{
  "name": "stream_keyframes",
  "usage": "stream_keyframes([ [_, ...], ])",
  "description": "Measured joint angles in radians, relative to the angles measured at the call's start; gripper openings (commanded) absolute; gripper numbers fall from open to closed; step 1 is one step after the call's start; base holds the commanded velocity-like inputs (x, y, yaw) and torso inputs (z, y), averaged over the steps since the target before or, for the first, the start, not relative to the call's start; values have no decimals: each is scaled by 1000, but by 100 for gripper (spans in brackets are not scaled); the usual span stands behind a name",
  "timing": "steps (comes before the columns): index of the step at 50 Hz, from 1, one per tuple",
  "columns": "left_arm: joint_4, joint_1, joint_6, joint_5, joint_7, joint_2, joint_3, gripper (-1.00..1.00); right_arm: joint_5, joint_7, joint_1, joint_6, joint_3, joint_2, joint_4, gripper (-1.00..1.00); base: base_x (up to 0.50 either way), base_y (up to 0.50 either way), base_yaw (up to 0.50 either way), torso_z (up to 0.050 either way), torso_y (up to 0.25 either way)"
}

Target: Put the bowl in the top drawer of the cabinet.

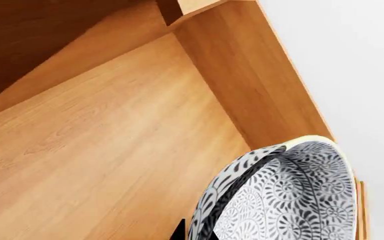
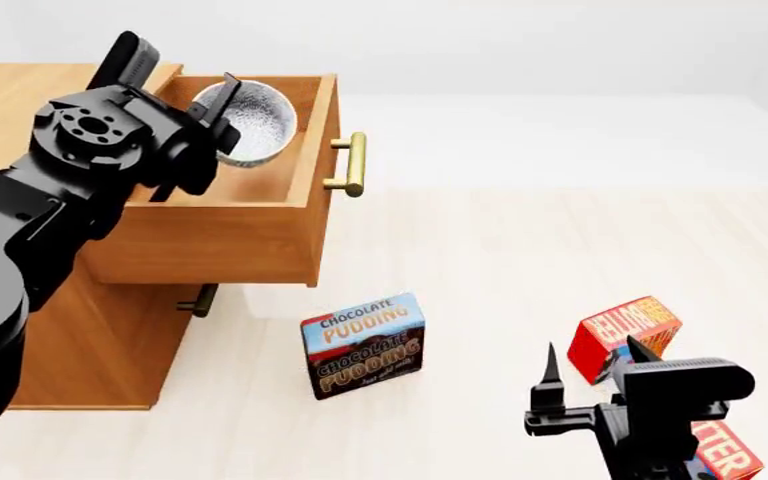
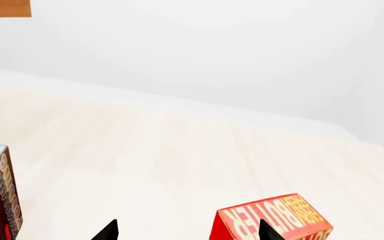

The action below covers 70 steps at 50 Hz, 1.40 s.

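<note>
Gripping the bowl [image 2: 247, 124] by its rim, the left gripper [image 2: 211, 125] is holding it tilted over the pulled-out top drawer [image 2: 244, 225] of the cabinet [image 2: 37, 95]; it is probably not touching the drawer floor yet. Lowering and release remain. The right gripper [image 2: 587, 375] is hanging open, empty, beside a red box [image 2: 363, 344].

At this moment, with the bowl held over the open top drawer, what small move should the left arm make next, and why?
Probably lower it a little, then release. The left hand holds the bowl by its rim, tilted, inside the top drawer near its front corner. The left wrist view shows bare drawer floor beneath the bowl, so nothing blocks setting it down.
</note>
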State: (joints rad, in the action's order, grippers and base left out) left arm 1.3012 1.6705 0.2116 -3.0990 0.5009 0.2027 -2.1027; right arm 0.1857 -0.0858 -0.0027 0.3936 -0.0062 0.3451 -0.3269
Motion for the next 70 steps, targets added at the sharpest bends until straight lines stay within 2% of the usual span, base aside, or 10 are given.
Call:
stream_keyframes([
  [25, 8, -34, -30, 3, 129, -14, 52, -100, 13, 2, -14, -42, 9, 2, 41, 100, 0, 0, 0, 0, 0],
  [26, 8, -35, -32, 3, 130, -14, 54, 100, 14, 2, -15, -43, 9, 2, 43, 100, 0, 0, 0, 0, 0],
  [38, 7, -32, -51, 10, 108, -16, 69, 100, 19, 2, -17, -55, 9, 3, 56, 100, 0, 0, 0, 0, 0],
  [70, 7, 52, -73, 27, 10, 2, -9, 100, 23, -1, -25, -71, -2, 9, 62, 100, 0, 0, 0, 0, 0],
])
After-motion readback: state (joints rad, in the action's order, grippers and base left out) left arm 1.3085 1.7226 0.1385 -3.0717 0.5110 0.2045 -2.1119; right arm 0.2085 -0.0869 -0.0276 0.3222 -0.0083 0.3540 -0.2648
